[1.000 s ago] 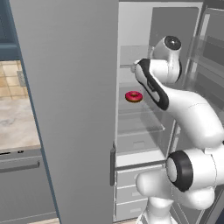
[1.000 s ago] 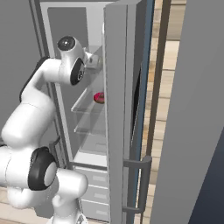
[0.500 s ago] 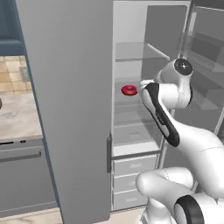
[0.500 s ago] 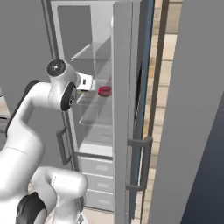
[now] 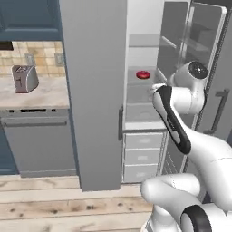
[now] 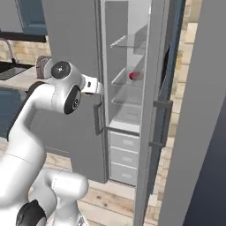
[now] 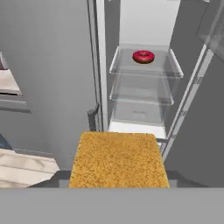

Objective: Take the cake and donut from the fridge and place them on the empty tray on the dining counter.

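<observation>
My gripper (image 7: 118, 181) is clamped on the cake (image 7: 118, 159), which hides my fingertips in the hand view. The donut (image 7: 143, 56) sits far back on a glass shelf (image 7: 144, 70) inside the open fridge (image 5: 93, 90), its lower shelves plainly empty.

Glossy white arm (image 5: 190, 145), dark joint bands

No legible text, label, brand, number or sign found in any view. The fridge (image 5: 93, 90) door faces are plain grey, the toaster (image 5: 24, 78) carries no marking, and the drawers (image 5: 142, 156) are unmarked.
</observation>
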You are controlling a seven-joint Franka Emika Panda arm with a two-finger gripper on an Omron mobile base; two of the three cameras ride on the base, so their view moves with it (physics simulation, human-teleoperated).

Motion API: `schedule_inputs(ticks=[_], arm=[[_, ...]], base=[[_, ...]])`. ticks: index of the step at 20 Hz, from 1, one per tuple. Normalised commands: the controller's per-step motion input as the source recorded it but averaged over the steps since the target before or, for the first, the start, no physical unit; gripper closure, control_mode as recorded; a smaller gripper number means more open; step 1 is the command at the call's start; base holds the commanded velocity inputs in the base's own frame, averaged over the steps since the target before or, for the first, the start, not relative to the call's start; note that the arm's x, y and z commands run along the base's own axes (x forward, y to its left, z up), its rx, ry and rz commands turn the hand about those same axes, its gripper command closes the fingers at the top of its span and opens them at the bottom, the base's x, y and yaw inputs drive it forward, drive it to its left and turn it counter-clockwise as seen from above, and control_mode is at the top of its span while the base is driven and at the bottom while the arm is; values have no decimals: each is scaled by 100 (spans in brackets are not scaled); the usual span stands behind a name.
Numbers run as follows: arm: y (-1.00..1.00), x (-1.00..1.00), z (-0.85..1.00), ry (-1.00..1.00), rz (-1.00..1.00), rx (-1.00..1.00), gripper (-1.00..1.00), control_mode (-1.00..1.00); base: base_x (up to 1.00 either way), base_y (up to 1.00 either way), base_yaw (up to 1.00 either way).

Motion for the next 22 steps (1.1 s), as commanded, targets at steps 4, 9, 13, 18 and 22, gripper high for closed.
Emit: schedule_inputs(ticks=[4, 9, 13, 18, 22], arm=[[0, 0, 0, 0, 0, 0, 100, 100], [0, 0, 0, 0, 0, 0, 100, 100], [0, 0, 0, 0, 0, 0, 100, 100], [0, 0, 0, 0, 0, 0, 100, 100], [0, 0, 0, 0, 0, 0, 100, 100]], base=[[-60, 0, 81], [-40, -1, 90], [-29, -9, 96], [-24, -9, 98], [-23, -9, 98]])
